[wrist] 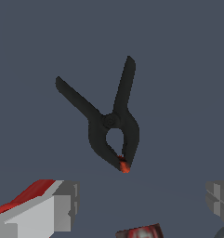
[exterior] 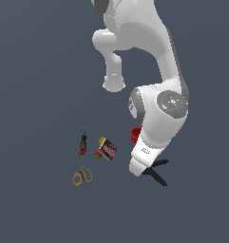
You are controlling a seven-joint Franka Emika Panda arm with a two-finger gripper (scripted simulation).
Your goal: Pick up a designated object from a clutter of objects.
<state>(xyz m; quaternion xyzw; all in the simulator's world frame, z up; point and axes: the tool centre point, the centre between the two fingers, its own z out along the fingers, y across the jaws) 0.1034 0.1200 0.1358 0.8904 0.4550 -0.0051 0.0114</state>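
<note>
Seemingly light and rigid, the black spring clamp (wrist: 111,123) is lying under the spread, empty gripper (wrist: 139,204); its pivot looks the best hold.

One clamp (exterior: 156,172), one cup (exterior: 135,135), one scissors (exterior: 81,170), one screwdriver (exterior: 83,141), one box (exterior: 107,149).

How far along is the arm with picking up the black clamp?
Done: the gripper is lined up above the black clamp, fingers spread wide. In hand: nothing; the clamp lies flat on the floor, untouched. Left: descend, close on it, and lift it clear of the red cup.
</note>
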